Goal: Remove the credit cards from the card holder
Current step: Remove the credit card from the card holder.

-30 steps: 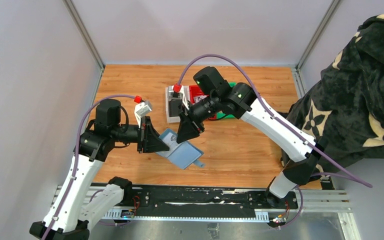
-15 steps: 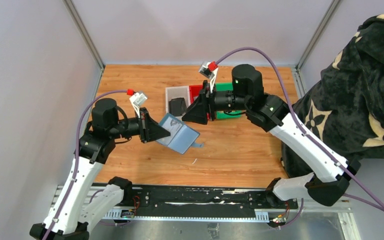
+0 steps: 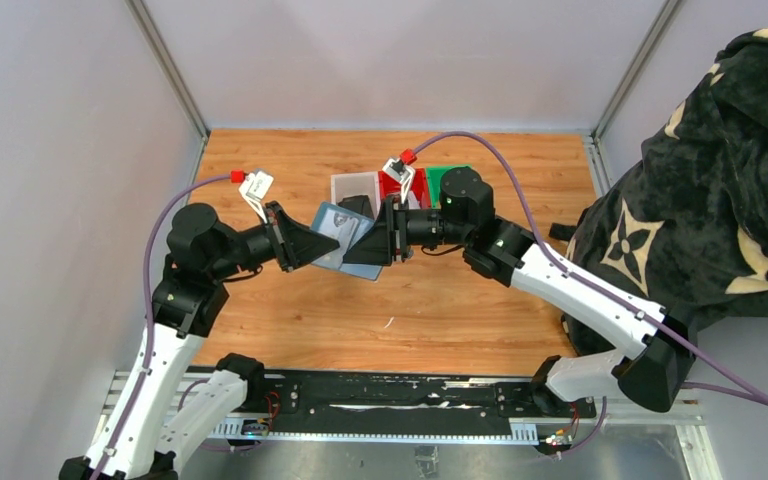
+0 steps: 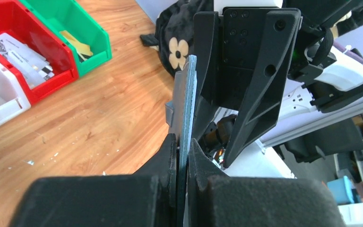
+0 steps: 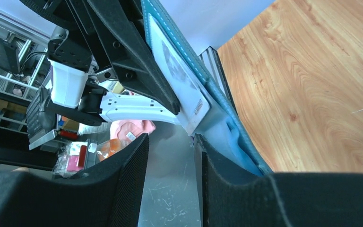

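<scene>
The left gripper holds the teal card holder up in the air above the wooden table, its jaws pinched tight on one edge so that the holder stands edge-on in the left wrist view. A pale grey card with faint print lies against the holder's lighter blue inner face, one corner sticking out past the slot. The right gripper faces the left one from the other side, nose to nose over the middle of the table, its jaws apart with a clear gap between them; the card's free corner points into that gap, and nothing is gripped. Behind the arms stand 3 bins side by side: white, red and green. A black cloth with pale flowers hangs at the right.
</scene>
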You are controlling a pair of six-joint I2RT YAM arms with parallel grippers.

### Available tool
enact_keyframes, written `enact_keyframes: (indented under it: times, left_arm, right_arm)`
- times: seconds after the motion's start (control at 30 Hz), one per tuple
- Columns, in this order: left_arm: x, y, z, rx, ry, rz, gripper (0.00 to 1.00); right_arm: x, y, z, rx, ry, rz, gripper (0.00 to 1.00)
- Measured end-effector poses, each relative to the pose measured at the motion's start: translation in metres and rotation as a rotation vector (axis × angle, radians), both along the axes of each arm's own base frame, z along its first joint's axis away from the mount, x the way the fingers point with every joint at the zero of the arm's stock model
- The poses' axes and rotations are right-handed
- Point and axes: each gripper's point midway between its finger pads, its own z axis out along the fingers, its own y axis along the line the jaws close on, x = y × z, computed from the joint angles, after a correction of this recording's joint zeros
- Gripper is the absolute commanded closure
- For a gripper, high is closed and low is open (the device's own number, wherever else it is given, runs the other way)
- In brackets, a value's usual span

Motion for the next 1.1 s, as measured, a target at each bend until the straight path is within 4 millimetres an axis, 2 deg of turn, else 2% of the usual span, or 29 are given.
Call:
enact_keyframes:
  times: [0.6, 0.8, 1.1]
  left_arm:
    - [-0.002, -0.003, 0.010, -0.101, 0.061, 0.007, 1.00]
    - [-0.003, -0.003, 0.017, -0.135, 0.071, 0.006, 1.00]
    - [-0.001, 0.000, 0.022, -0.152, 0.066, 0.036, 1.00]
  right_arm:
    - [0.007, 0.004, 0.006, 0.049, 0.003, -0.086, 0.56]
    - [0.006, 0.004, 0.011, 0.135, 0.035, -0.098, 0.63]
    - [0.009, 0.008, 0.013, 0.315, 0.172, -0.122, 0.66]
